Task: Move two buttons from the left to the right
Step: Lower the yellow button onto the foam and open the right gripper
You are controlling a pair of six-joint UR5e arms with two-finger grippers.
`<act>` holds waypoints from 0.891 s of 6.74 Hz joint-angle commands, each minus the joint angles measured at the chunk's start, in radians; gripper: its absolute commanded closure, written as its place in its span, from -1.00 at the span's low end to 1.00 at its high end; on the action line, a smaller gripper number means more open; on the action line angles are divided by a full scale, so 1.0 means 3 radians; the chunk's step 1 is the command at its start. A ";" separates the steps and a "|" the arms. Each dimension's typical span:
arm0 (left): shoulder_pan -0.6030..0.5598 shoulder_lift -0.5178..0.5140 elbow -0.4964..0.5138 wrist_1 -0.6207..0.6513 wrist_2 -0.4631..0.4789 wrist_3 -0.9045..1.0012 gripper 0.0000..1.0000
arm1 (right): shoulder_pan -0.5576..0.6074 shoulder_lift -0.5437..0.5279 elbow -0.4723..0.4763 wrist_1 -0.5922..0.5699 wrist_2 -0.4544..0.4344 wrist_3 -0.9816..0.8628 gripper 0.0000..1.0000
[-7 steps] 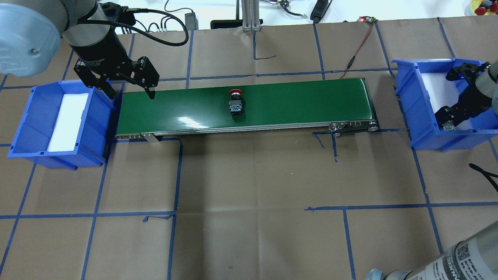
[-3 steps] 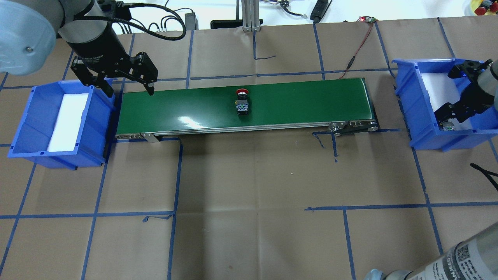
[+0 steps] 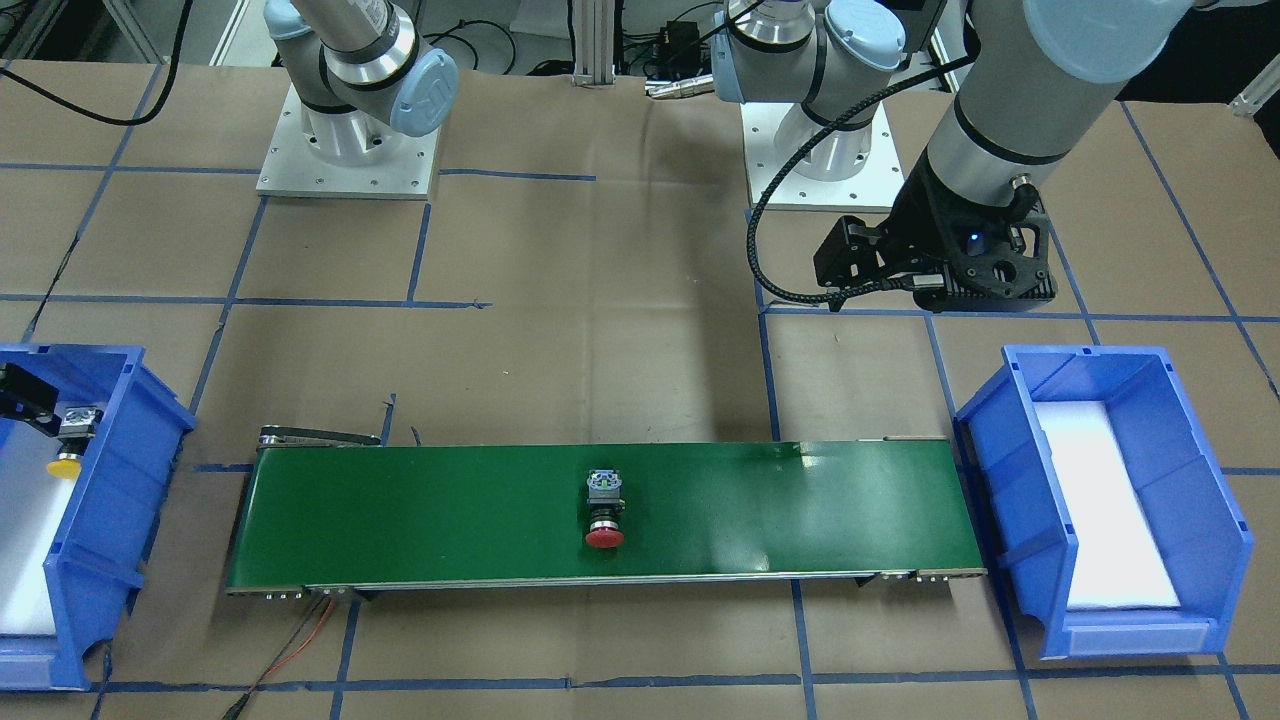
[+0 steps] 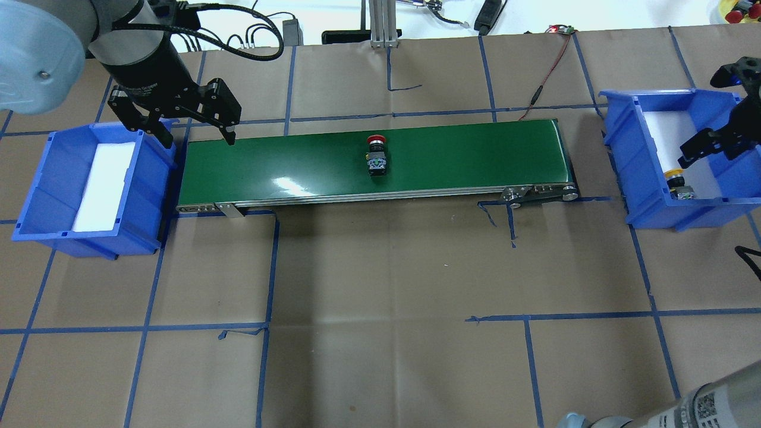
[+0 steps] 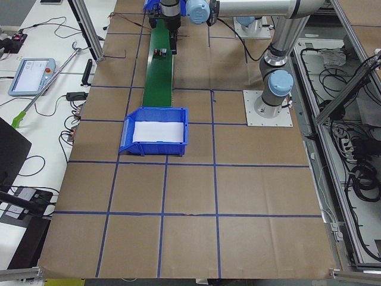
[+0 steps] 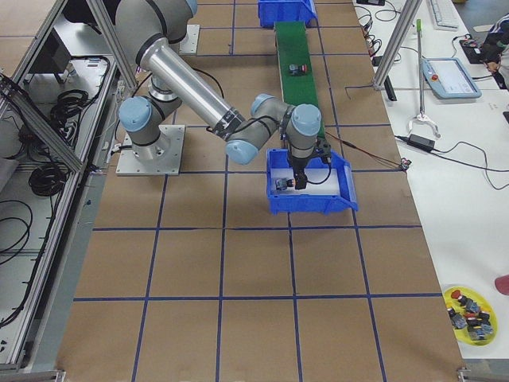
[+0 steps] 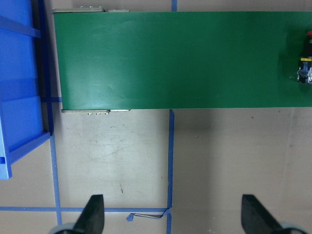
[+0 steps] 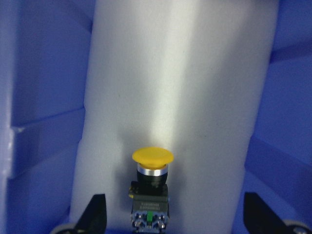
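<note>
A red-capped button [image 4: 376, 156] lies on its side on the green conveyor belt [image 4: 464, 154], about mid-length; it also shows as the red button [image 3: 604, 510] and at the wrist view's right edge [image 7: 306, 68]. The yellow-capped button [image 4: 678, 183] lies on white foam in the right blue bin [image 4: 636, 154], seen close as the yellow button [image 8: 152, 190]. My right gripper [image 4: 701, 119] hangs open above it, its fingers well clear of the button. At the belt's left end, beside the left blue bin [image 4: 53, 178], my left gripper [image 4: 198, 141] is open and holds nothing [image 7: 174, 217].
The left bin holds only a white foam pad. A red wire [image 4: 544, 83], cables and an aluminium post [image 4: 383, 24] lie along the table's far edge. A dish of spare buttons [image 4: 737, 12] sits at the far right corner. Blue tape lines cross the brown paper.
The red button has ridden the belt a little to the right. My right gripper has lifted away from the yellow button, uncovering its cap. The left gripper has stayed in place.
</note>
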 commanded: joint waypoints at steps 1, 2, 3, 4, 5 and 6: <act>-0.0001 0.0010 -0.0017 0.0000 0.0000 0.0000 -1.00 | 0.0196 -0.0376 -0.0212 0.0442 -0.0006 0.0277 -1.00; 0.0004 0.0015 -0.0032 0.0000 0.0000 0.0000 -1.00 | 0.0338 -0.0514 -0.0320 0.0662 0.0025 0.0674 -1.00; -0.0001 0.0015 -0.0032 0.0000 0.0000 0.0000 -1.00 | 0.0598 -0.0612 -0.0417 0.0958 0.0020 0.1144 -1.00; 0.0004 0.0015 -0.0027 0.0000 0.0000 0.0000 -1.00 | 0.0793 -0.0674 -0.0423 0.1168 0.0030 0.1594 -1.00; 0.0004 0.0015 -0.0027 0.0000 0.0000 0.0000 -1.00 | 0.1023 -0.0715 -0.0423 0.1221 0.0051 0.1922 -1.00; 0.0004 0.0010 -0.0022 0.0000 0.0000 0.0000 -1.00 | 0.1309 -0.0715 -0.0423 0.1196 0.0056 0.2062 -1.00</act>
